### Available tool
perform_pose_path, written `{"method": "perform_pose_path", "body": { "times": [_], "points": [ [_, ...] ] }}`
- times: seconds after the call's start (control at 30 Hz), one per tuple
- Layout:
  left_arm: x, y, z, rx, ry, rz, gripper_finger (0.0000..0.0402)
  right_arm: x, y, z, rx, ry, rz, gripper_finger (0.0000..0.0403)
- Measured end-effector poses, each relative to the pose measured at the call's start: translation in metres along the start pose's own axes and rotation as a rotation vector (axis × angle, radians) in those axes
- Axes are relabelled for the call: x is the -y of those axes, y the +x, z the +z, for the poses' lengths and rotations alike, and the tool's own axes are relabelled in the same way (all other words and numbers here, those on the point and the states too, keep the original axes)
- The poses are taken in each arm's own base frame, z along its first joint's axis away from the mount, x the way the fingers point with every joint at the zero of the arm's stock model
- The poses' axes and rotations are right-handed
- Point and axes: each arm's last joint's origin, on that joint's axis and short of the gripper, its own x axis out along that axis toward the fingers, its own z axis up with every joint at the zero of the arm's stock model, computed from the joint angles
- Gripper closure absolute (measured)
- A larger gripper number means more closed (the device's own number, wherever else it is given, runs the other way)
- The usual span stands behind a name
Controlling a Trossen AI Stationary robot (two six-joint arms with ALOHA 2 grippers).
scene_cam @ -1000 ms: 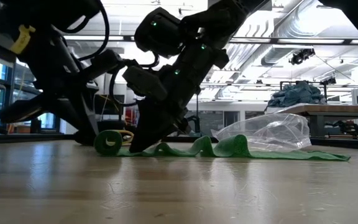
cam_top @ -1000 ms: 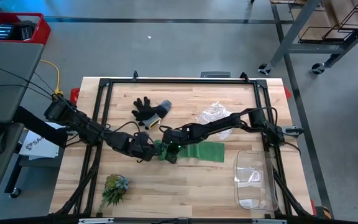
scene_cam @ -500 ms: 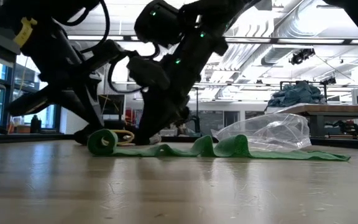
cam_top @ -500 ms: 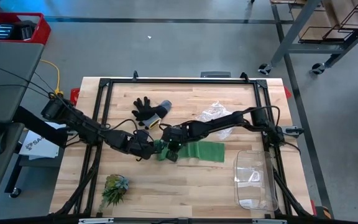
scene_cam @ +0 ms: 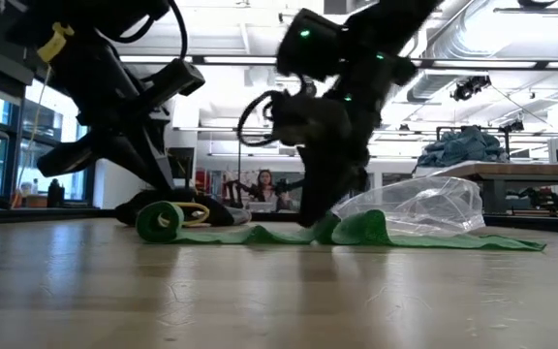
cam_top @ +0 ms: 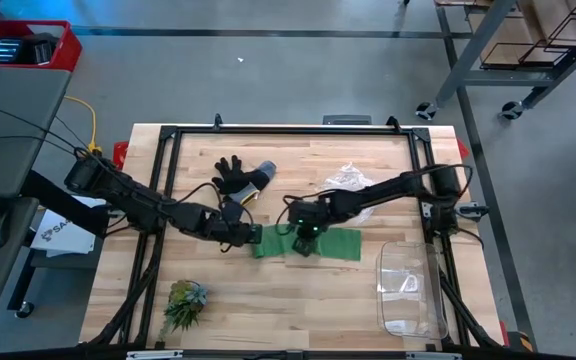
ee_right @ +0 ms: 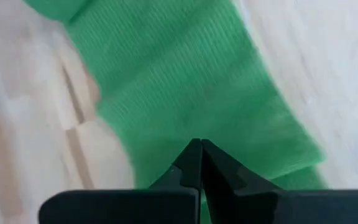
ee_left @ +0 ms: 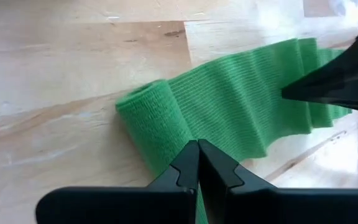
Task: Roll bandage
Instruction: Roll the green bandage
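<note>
The green bandage (cam_top: 333,245) lies on the wooden table, its left end rolled into a small roll (scene_cam: 160,221) and the rest running as a wrinkled strip (scene_cam: 424,237) toward the table's right. My left gripper (cam_top: 251,236) is shut, with its tips at the roll (ee_left: 148,115). Farther right, over the strip (ee_right: 185,81), my right gripper (cam_top: 305,243) is also shut. My left gripper's shut fingertips (ee_left: 188,163) stand at the roll where the strip leaves it (ee_left: 185,130), slanting down from the table's left. I cannot tell whether they touch it. My right gripper's shut fingertips (ee_right: 191,158) point steeply down at the flat strip (ee_right: 166,143). In the low view they reach its wrinkled part (scene_cam: 323,228), but I cannot tell whether they touch it.
A black-and-grey glove (cam_top: 240,177) and a clear plastic bag (cam_top: 346,183) lie toward the far side. A clear plastic container (cam_top: 408,290) stands at the near right and a green plant tuft (cam_top: 183,300) at the near left. Black frame rails (cam_top: 163,200) border the table.
My right gripper has moved along the strip toward the table's right edge, away from the roll, rising a little and staying shut. The roll and the strip lie about where they were.
</note>
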Motion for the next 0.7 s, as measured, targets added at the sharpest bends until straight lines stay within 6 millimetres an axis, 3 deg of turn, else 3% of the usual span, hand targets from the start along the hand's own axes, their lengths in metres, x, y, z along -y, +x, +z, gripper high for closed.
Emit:
{"method": "perform_pose_path", "body": {
  "times": [0.3, 0.43, 0.53, 0.6, 0.7],
  "points": [
    [-0.001, 0.006, 0.015, -0.050, 0.092, 0.011, 0.0401, 0.011, -0.014, -0.026, 0.053, 0.099, -0.023, 0.0403],
    [0.000, 0.009, 0.022, -0.080, 0.121, 0.005, 0.0401, 0.013, -0.030, -0.032, 0.061, 0.108, -0.055, 0.0403],
    [0.000, 0.010, 0.026, -0.085, 0.125, 0.002, 0.0401, 0.013, -0.052, -0.035, 0.110, 0.109, -0.052, 0.0403],
    [-0.001, 0.010, 0.028, -0.088, 0.119, 0.003, 0.0401, 0.016, -0.063, -0.046, 0.090, 0.127, -0.071, 0.0403],
    [-0.001, 0.011, 0.030, -0.085, 0.126, 0.005, 0.0401, 0.025, -0.063, -0.075, 0.004, 0.200, -0.121, 0.0403]
  ]
}}
